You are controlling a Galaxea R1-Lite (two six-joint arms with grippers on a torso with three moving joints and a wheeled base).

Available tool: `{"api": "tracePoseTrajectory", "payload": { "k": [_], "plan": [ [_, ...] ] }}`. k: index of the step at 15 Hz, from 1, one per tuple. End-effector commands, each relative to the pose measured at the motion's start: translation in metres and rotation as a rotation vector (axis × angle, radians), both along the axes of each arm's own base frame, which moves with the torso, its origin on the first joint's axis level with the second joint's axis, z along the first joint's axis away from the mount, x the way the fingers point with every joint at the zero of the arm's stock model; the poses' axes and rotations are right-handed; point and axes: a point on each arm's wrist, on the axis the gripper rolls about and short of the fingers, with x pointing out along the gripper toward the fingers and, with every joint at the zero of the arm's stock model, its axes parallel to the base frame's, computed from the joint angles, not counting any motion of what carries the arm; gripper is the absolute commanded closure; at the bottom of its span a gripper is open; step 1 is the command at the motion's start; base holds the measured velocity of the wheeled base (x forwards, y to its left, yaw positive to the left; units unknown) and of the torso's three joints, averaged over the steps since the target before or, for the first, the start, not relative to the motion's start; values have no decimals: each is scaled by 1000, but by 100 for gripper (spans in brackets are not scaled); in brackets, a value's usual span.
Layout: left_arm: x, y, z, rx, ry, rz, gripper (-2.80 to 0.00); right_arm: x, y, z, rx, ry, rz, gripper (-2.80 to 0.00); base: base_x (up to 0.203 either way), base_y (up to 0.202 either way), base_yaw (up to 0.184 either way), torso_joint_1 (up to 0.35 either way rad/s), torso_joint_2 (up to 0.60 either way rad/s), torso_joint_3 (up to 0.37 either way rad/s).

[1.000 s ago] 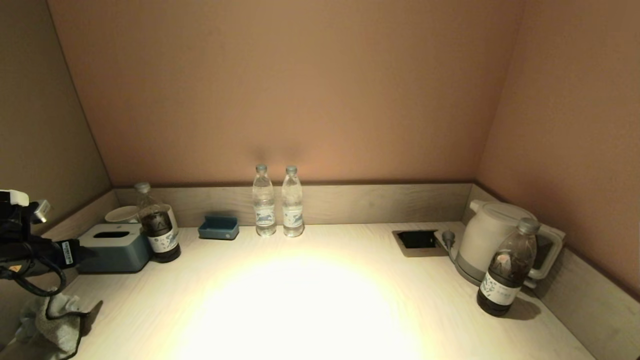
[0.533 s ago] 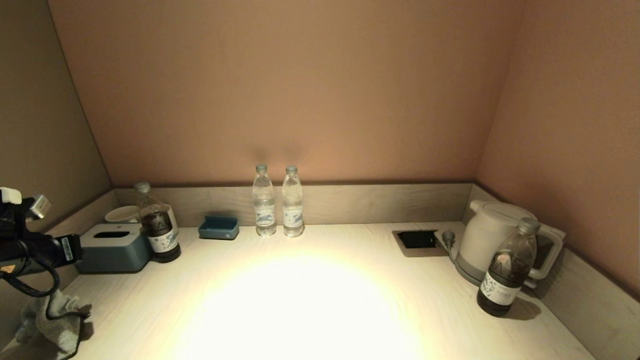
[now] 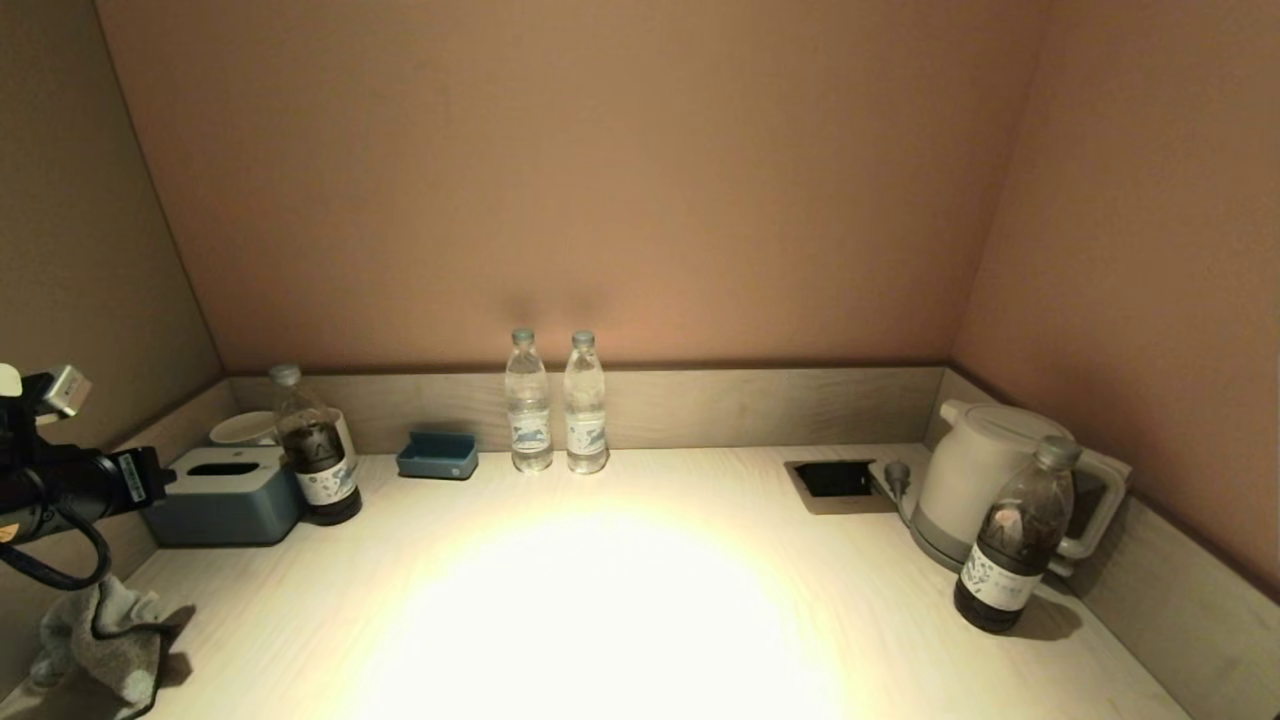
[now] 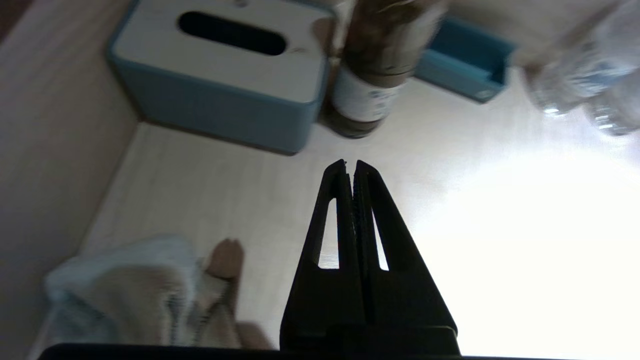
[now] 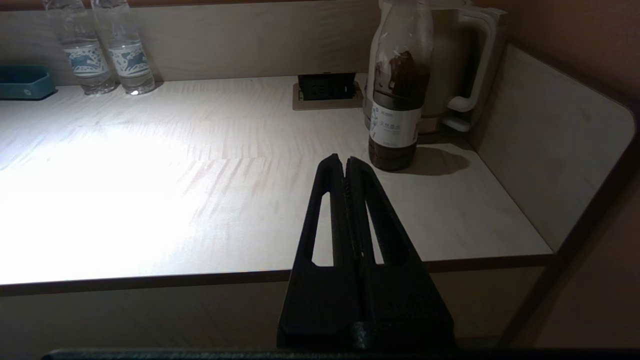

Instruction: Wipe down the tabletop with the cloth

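A crumpled grey cloth (image 3: 105,640) lies on the light wood tabletop (image 3: 640,600) at the near left corner; it also shows in the left wrist view (image 4: 130,295). My left gripper (image 3: 160,478) hovers above and just beyond the cloth, near the tissue box, clear of the cloth. In the left wrist view the left gripper (image 4: 351,162) is shut and empty. My right gripper (image 5: 345,159) is shut and empty, held in front of the table's front edge at the right; it is out of the head view.
A blue tissue box (image 3: 225,495), a dark bottle (image 3: 318,455), a cup (image 3: 245,428) and a blue tray (image 3: 437,455) stand at the back left. Two water bottles (image 3: 555,405) stand at the back middle. A kettle (image 3: 985,480), another dark bottle (image 3: 1015,535) and a socket recess (image 3: 835,480) are on the right.
My left gripper has risen and drawn slightly away from the cloth. The cloth stays on the table. The right arm has not visibly moved.
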Motion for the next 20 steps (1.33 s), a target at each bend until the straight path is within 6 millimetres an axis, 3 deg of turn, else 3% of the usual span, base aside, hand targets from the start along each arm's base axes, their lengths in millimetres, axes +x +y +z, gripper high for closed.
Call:
{"api": "tracePoseTrajectory", "payload": {
  "k": [1,5,7,9,15,20],
  "plan": [
    [-9,-14,20,-29,-67,-32,0,0,0,0,0,1,-1,0,0,0,0,0,0,0],
    [-20,-51,37,-112,-87,-120,0,0,0,0,0,1,-1,0,0,0,0,0,0,0],
    [-28,-84,51,-158,-83,-208,0,0,0,0,0,1,-1,0,0,0,0,0,0,0],
    [-37,-100,60,-169,-80,-226,0,0,0,0,0,1,0,0,0,0,0,0,0,0],
    [-71,-105,85,-160,-142,-235,0,0,0,0,0,1,0,0,0,0,0,0,0,0],
    [-91,-101,90,-114,-173,-157,0,0,0,0,0,1,0,0,0,0,0,0,0,0]
  ]
}}
